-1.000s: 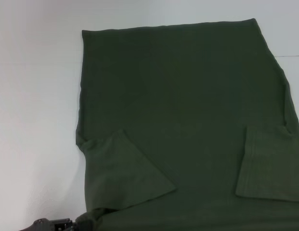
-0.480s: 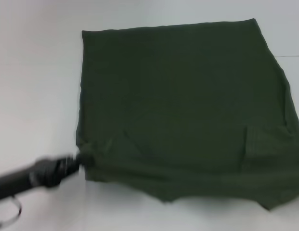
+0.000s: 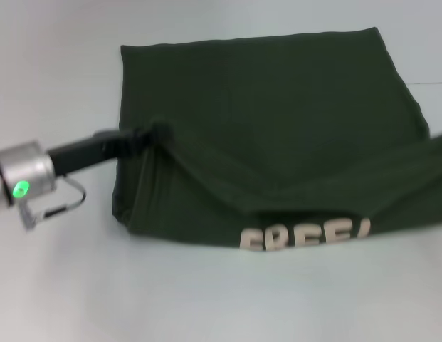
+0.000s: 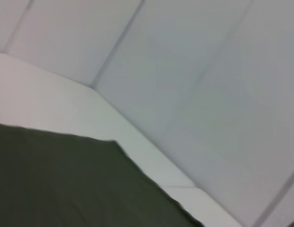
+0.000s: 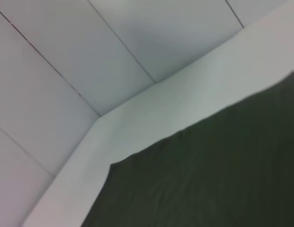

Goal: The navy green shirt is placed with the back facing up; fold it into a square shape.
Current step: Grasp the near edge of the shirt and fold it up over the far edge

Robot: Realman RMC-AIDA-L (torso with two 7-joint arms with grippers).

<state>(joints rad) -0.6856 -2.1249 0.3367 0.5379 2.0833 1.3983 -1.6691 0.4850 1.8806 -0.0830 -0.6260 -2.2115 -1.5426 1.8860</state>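
While the left gripper pinches the navy green shirt (right gripper unseen), unfolded cloth lies beyond it.

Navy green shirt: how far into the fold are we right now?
Partway. The sleeves no longer show on the navy green shirt. In hand: the left gripper carries the near edge up and over toward the far edge, exposing pale lettering on the underside. Left: lay that fold flat and square it up. The right gripper is out of view.
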